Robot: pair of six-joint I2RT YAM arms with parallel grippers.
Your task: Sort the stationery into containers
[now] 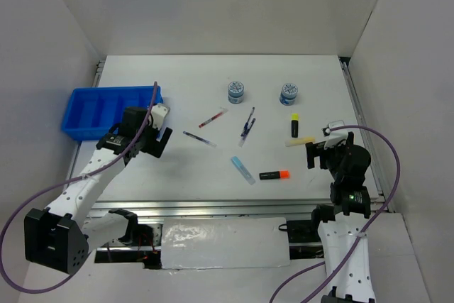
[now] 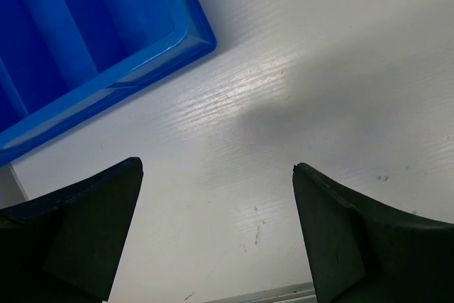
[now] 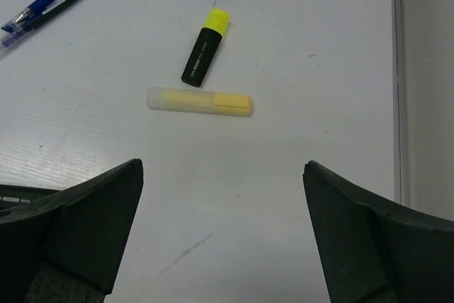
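Note:
The blue tray [image 1: 99, 108] stands at the left; its corner shows in the left wrist view [image 2: 142, 69]. My left gripper [image 1: 160, 141] is open and empty, just right of the tray [image 2: 216, 175]. My right gripper [image 1: 317, 154] is open and empty [image 3: 223, 175], just short of the cream bar [image 3: 199, 101] and the yellow-capped highlighter [image 3: 206, 47]. On the table lie a red pen [image 1: 212, 118], blue and purple pens [image 1: 247, 126], another thin pen [image 1: 199, 139], a pale blue bar [image 1: 242, 169] and an orange-capped highlighter [image 1: 274, 174]. Two pots [image 1: 237, 91] [image 1: 289, 94] stand at the back.
White walls close in the table at the left, back and right. A metal rail runs along the right edge [image 1: 362, 125] and along the near edge [image 1: 213, 207]. My left arm's cable loops over the tray's right end.

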